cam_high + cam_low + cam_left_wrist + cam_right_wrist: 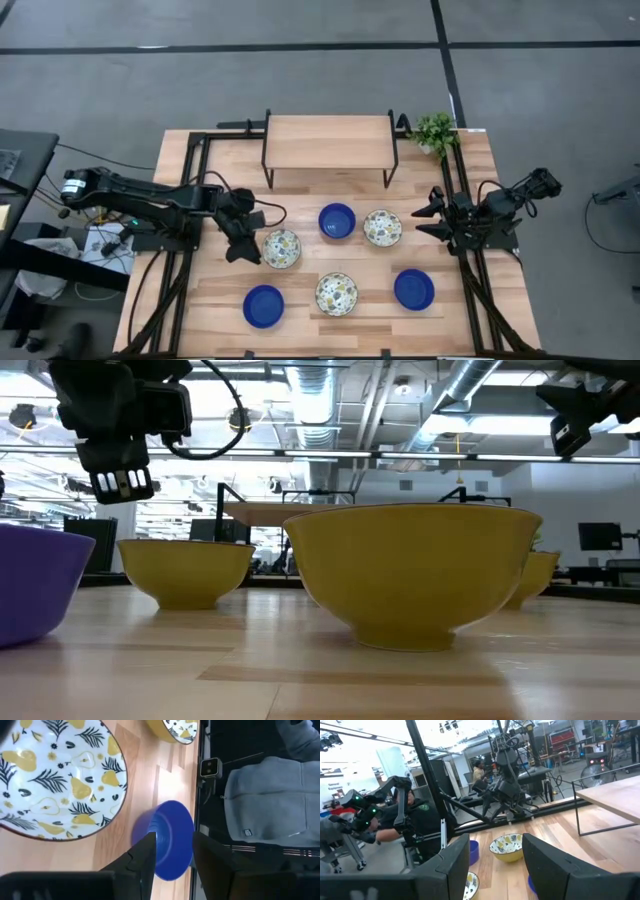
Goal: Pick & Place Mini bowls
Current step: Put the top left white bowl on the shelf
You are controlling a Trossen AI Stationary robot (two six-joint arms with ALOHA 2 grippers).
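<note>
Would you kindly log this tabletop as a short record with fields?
blue bowls: three, at
patterned bowls: three, at
left claw: open, beside the left patterned bowl, holding nothing
right claw: open, waiting at the table's right edge
wooden shelf: bare, at the back
potted plant: back right corner

Cut-off and hidden parts in the four views

In the low view the blue bowl (35, 582) is cut by the left edge, and the big patterned bowl (415, 572) hides most of the bowl behind it (533, 575). In the left wrist view two patterned bowls (57, 775) (177, 730) run out of the picture, and the person in grey (272, 795) shows only as a torso. One of the people in the right wrist view is small and far back.
</note>
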